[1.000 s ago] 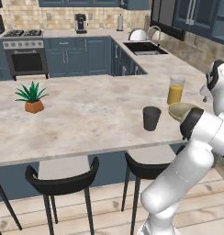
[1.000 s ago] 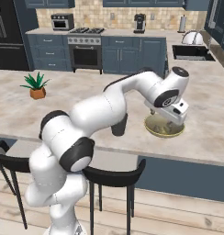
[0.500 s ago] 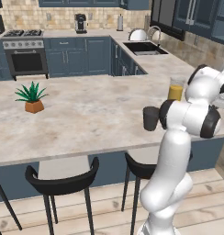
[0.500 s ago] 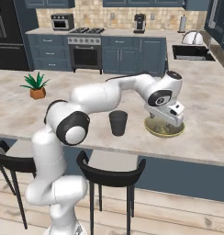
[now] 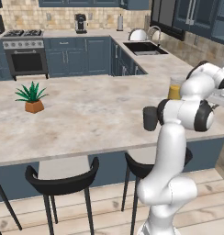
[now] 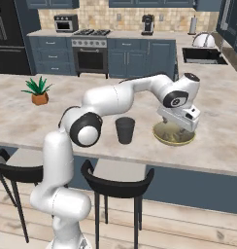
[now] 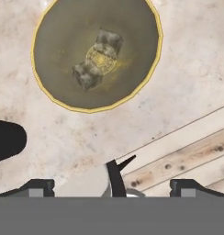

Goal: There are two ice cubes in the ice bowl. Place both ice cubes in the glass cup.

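The olive-tan ice bowl [image 7: 49, 87] sits near the counter's front edge, also seen as the ice bowl [image 6: 161, 137] in the right base view. Two grey ice cubes lie in it, one ice cube [image 7: 109, 41] beside the other ice cube [image 7: 87, 75]. My gripper [image 7: 113, 186] hangs open and empty above the counter, with the bowl ahead of its fingertips [image 7: 40, 186]. From the right base view my gripper [image 6: 178, 129] hovers just over the bowl. A dark grey tumbler [image 6: 125, 130] stands left of the bowl. A clear glass with orange liquid [image 5: 174, 90] stands behind. Which of these is the glass cup I cannot tell.
The counter edge [image 7: 178, 133] runs close to the bowl, with wooden floor beyond it. Black stools [image 6: 118, 182] stand under the counter. A potted plant [image 5: 32, 97] sits far left. The sink [image 5: 145, 47] is at the back.
My arm's elbow has swung upward, uncovering the dark tumbler in the right base view. The hand has stayed over the ice bowl and the jaws remain open.
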Controlling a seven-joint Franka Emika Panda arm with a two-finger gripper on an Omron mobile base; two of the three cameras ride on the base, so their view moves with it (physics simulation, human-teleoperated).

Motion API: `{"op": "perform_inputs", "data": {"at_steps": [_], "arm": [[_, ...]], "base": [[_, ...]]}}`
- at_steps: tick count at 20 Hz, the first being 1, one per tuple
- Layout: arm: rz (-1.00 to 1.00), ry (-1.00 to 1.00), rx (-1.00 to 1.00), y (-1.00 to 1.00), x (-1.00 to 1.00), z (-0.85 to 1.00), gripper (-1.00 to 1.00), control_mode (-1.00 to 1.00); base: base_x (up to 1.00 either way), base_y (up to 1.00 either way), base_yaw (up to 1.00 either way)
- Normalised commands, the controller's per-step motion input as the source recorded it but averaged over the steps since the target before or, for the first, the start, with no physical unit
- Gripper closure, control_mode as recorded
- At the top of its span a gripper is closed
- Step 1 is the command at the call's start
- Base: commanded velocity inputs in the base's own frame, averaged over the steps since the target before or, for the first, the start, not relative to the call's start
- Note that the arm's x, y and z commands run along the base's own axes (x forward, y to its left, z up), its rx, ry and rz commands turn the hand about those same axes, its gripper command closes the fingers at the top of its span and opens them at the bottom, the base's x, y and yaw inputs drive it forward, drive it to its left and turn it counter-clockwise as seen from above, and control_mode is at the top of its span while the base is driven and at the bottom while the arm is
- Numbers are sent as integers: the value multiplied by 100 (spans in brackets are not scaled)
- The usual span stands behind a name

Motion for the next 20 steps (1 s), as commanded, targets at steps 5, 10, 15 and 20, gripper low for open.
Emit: {"op": "perform_inputs", "data": {"at_steps": [5, 10, 15, 20], "arm": [[-3, 1, -17, 6, 44, -32, -100, -100], [-5, 1, -15, 18, 36, -45, -100, -100], [-3, 0, -13, 38, 7, -65, -100, -100], [0, 0, -3, 17, 0, -20, -100, -100]], "base": [[0, 0, 0], [0, 0, 0], [0, 0, 0], [0, 0, 0]]}}
